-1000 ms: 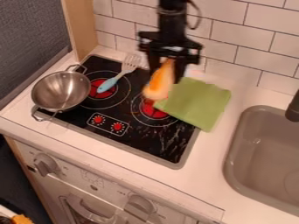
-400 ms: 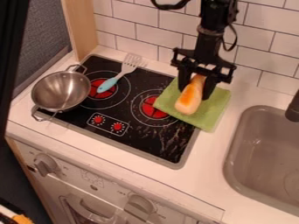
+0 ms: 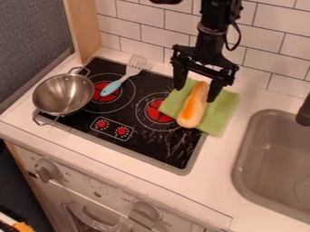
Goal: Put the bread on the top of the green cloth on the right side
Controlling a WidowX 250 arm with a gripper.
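The placing step appears to be in hand, with the release seemingly already made: the fingers of the black gripper are spread apart, and the bread is not pinched between them. The loaf is seen lying lengthwise on the green cloth, its far end set between the two fingertips and its near end pointed out toward the stove. Most of its length is thus found nearer the viewer than the gripper. One finger is held left of the far end, apart from it; the other is held just beside it on the right, and whether the crust is touched there cannot be told. The cloth's near left edge is reached, perhaps slightly passed, by the near end of the loaf. As the cloth itself is laid at the right of the stove, partly over its edge, the goal can be judged as all but met. A straight lift is called for next, with the fingers kept wide, since the loaf could be rolled or the cloth dragged by a sideways brush.
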